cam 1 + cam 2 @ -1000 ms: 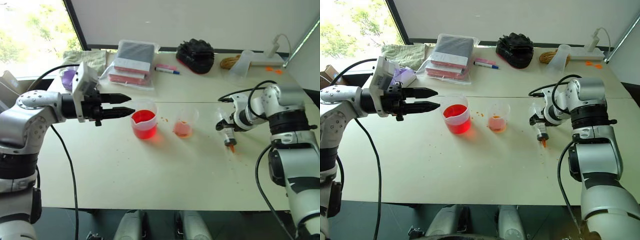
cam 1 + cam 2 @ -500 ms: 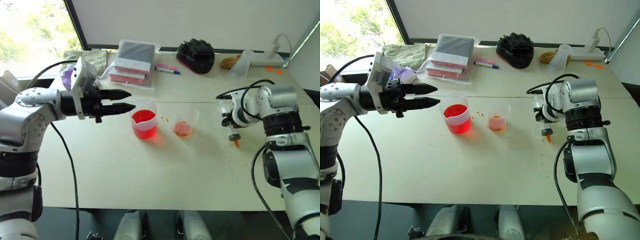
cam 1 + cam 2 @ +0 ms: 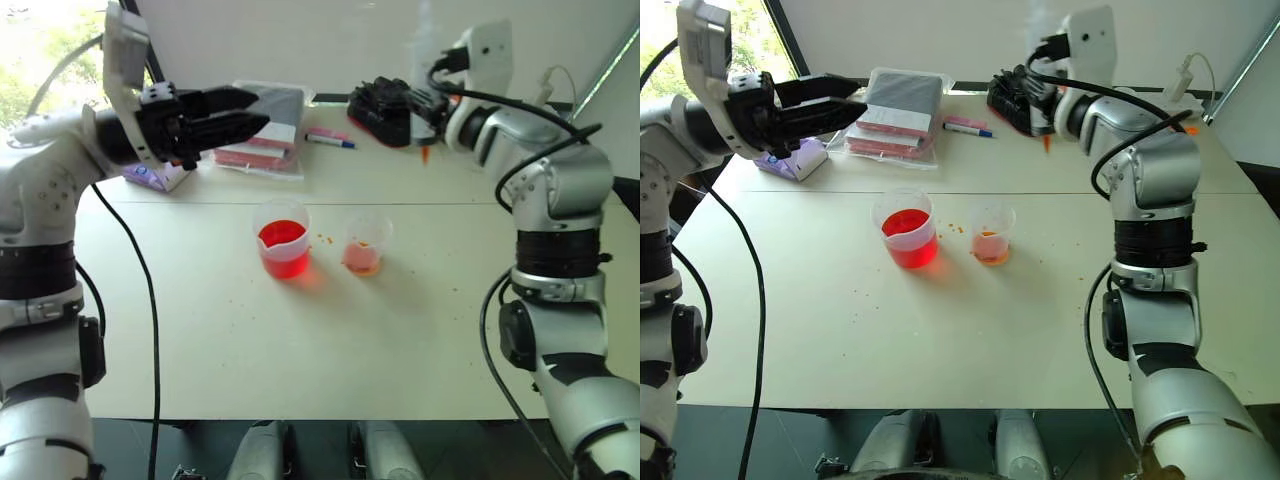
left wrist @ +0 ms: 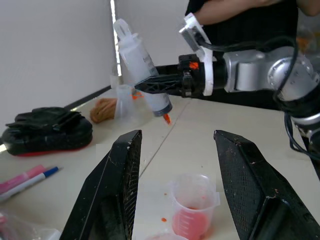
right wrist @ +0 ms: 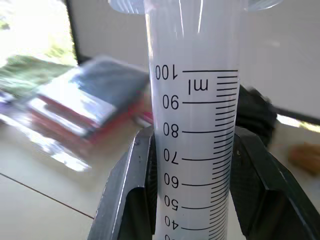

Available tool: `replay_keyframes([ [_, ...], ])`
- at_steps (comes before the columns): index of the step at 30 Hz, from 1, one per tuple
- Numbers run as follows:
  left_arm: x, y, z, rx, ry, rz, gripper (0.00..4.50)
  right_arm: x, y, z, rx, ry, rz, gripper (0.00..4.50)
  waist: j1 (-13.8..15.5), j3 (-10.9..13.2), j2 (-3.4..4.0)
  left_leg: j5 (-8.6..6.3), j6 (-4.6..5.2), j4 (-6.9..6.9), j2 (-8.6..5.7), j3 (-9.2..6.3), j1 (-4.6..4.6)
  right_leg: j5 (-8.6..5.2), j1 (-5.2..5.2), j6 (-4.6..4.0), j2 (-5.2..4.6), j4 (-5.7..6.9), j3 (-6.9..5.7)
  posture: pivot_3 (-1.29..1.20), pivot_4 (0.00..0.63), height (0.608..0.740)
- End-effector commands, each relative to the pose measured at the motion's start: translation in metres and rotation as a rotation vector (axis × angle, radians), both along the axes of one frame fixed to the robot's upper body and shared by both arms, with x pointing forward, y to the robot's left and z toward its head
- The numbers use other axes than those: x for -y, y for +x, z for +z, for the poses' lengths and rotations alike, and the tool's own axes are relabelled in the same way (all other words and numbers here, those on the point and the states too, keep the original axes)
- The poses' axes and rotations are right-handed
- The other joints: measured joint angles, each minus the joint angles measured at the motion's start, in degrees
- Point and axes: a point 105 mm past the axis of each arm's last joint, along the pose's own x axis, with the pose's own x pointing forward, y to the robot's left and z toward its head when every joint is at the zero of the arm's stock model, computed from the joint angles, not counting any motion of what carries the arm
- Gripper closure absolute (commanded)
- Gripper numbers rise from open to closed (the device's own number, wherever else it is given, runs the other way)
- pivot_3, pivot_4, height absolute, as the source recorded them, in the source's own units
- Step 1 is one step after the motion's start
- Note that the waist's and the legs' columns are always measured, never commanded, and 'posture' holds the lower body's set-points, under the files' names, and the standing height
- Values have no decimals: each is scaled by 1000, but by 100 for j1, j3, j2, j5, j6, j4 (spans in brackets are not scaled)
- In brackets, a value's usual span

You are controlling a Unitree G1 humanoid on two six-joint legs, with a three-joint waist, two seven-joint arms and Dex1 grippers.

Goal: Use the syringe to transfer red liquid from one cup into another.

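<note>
Left eye view is giving us the relation that matters: our right pincer (image 3: 428,105) is pinching the syringe (image 3: 424,60) in the upper right of the frame, well above the worktop (image 3: 300,350), while the spouted cup (image 3: 282,238) of red liquid (image 3: 283,236) is sitting lower and to the left, near the frame's middle, with the smaller plain cup (image 3: 366,244) just beside it on the right. The syringe's long axis is running close to upright, slightly tilted, its orange tip (image 3: 425,155) pointing down and its plunger end up; in the right wrist view the barrel is standing clamped between the two black fingers (image 5: 127,190). So the tip is lying up and to the right of the red cup, and we judge that the right arm, the one carrying the tool, must bring it down and leftward to reach the liquid. Our left pincer (image 3: 250,110) is hanging spread and empty in the upper left, above and left of the cups.
</note>
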Motion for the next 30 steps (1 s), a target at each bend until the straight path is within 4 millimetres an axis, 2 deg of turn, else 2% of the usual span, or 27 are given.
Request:
replay_keyframes([
  [1, -3, -10, 23, 59, -23, -4, 2102, -42, -38, 16, 153, 79, 267, 3168, 7, 0, -1, 0, 0, 1, 0, 1, -1, 0, 0, 0, -1, 1, 0, 0, 150, 740],
  [5, -7, -17, 31, 71, -3, 7, 2102, -73, -60, 11, 208, 169, 459, 3168, 31, 0, -1, 0, -1, 4, -5, -1, -1, 1, 5, 2, -5, 1, 0, 0, 150, 740],
  [8, -12, -21, 33, 76, 14, 24, 2102, -86, -65, 5, 191, 218, 532, 3168, 17, 0, -1, 1, -1, 5, -7, -2, 0, 2, 5, 2, -6, 1, 0, 0, 150, 740],
  [11, -15, -22, 34, 74, 12, 51, 2102, -98, -66, -15, 151, 222, 597, 3168, 5, 0, -1, 5, -9, 4, -5, -4, 1, 1, 4, 2, -4, 1, 0, 0, 150, 740],
  [16, -11, -23, 27, 57, 15, 49, 2102, -116, -60, -47, 121, 183, 585, 3168, 3, -1, -2, 19, -32, 4, -5, -3, 2, 1, 6, 2, -4, 1, 0, 0, 150, 740],
  [19, -8, -23, 23, 40, 13, 43, 2102, -119, -49, -64, 105, 182, 525, 3168, 2, -1, -2, 20, -35, 3, -5, -3, 1, 1, 4, 2, -4, 1, 1, 0, 150, 740],
  [25, -5, -22, 15, 7, 23, 32, 2102, -110, -28, -79, 126, 243, 345, 3168, -6, -1, -2, 25, -44, 3, -5, -3, 2, 1, 4, 2, -4, 1, 1, 0, 150, 740],
  [30, -4, -18, 5, -17, 44, 31, 2102, -109, -28, -96, 134, 227, 292, 3168, -4, -1, -2, 26, -46, 3, -5, -4, 2, 1, 4, 2, -9, 1, 2, 0, 150, 740],
])
